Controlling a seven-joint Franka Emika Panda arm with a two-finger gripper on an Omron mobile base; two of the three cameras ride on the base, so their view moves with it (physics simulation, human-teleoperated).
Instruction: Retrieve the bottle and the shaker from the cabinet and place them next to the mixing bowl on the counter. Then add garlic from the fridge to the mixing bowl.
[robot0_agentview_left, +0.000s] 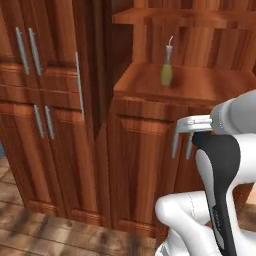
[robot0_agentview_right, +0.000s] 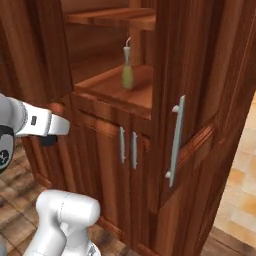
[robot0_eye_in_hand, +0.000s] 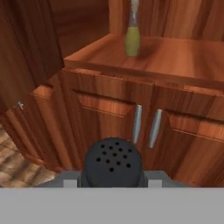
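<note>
Shaker in the claw, bottle on the cabinet shelf.

The gripper (robot0_eye_in_hand: 113, 183) sits at 6 o'clock in the hand view, clamped on the black shaker (robot0_eye_in_hand: 113, 162), whose perforated domed top faces the camera; fingertips are hidden behind it. The bottle (robot0_agentview_left: 166, 66) of olive-yellow liquid stands upright on the shelf niche of the cabinet (robot0_agentview_left: 145, 160), at about 1 o'clock in the left base view and 12 o'clock in the hand view, well apart from the shaker. Two silver bar handles (robot0_eye_in_hand: 145, 124) flank the seam of the lower doors, below the bottle. No label, brand or writing can be read on bottle, shaker or cabinet.
</note>
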